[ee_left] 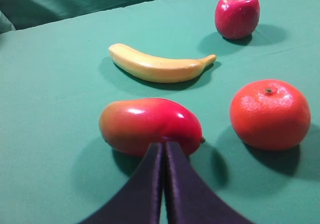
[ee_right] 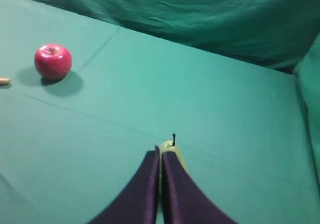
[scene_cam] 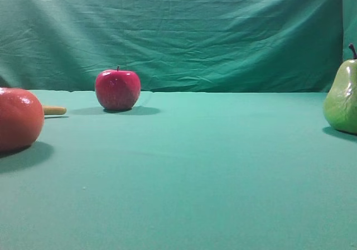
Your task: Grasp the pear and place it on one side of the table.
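The pear [ee_right: 172, 151] stands upright just ahead of the right gripper [ee_right: 160, 156], whose jaws are closed and hold nothing.

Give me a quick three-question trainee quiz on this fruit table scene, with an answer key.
1. True or false: the right hand is shut, empty, with the pear just beyond its tips.
2. Which fruit lies directly ahead of the left hand? A banana B mango C apple
3. Fill in: the pear stands at the ____ edge of the high view.

Key: 1 true; 2 B; 3 right.
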`<state>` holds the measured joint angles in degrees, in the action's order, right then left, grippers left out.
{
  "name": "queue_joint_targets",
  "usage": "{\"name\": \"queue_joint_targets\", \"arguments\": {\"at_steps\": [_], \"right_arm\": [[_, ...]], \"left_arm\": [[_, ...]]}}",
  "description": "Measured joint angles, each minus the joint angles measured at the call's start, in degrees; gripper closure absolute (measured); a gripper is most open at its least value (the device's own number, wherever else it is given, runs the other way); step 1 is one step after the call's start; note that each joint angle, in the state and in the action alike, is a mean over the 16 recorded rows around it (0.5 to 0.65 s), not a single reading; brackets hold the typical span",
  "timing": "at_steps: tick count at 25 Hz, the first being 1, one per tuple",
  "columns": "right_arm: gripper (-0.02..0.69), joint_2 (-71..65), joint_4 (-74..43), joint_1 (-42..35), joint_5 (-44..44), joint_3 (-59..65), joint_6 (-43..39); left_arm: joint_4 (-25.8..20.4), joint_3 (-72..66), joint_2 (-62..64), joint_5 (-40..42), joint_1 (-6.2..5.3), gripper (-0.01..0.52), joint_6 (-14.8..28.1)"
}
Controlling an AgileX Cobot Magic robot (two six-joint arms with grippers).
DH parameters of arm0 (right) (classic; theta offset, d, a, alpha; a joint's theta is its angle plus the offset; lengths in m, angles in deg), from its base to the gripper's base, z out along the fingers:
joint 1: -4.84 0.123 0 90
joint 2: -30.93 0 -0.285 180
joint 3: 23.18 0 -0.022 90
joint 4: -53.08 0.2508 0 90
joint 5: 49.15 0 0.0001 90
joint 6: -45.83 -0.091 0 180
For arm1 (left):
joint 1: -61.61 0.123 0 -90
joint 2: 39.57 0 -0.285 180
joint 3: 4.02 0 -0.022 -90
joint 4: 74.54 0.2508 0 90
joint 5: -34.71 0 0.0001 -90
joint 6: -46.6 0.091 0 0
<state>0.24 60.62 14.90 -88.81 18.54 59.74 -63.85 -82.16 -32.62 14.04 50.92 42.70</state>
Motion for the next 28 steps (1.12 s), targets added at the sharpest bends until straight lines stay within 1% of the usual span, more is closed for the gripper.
{"name": "queue_joint_targets", "arguments": {"at_steps": [5,10,13,19,28], "right_arm": [[0.665,5.64,-2.76,-2.64,7.81,10.45,-4.13],[0.665,13.05,-3.61,-5.25,16.2,23.02,-5.09],[0.665,16.81,-3.7,-6.36,19.47,29.13,-5.16],[0.665,21.9,-3.81,-7.41,20.64,35.91,-5.2],[0.665,23.56,-3.97,-7.92,17.77,36.98,-5.2]], "left_arm": [[0.0,0.0,0.0,0.0,0.0,0.514,0.0],[0.0,0.0,0.0,0.0,0.0,0.514,0.0],[0.0,0.0,0.0,0.0,0.0,0.514,0.0],[0.0,0.0,0.0,0.0,0.0,0.514,0.0],[0.0,0.0,0.0,0.0,0.0,0.514,0.0]]}}
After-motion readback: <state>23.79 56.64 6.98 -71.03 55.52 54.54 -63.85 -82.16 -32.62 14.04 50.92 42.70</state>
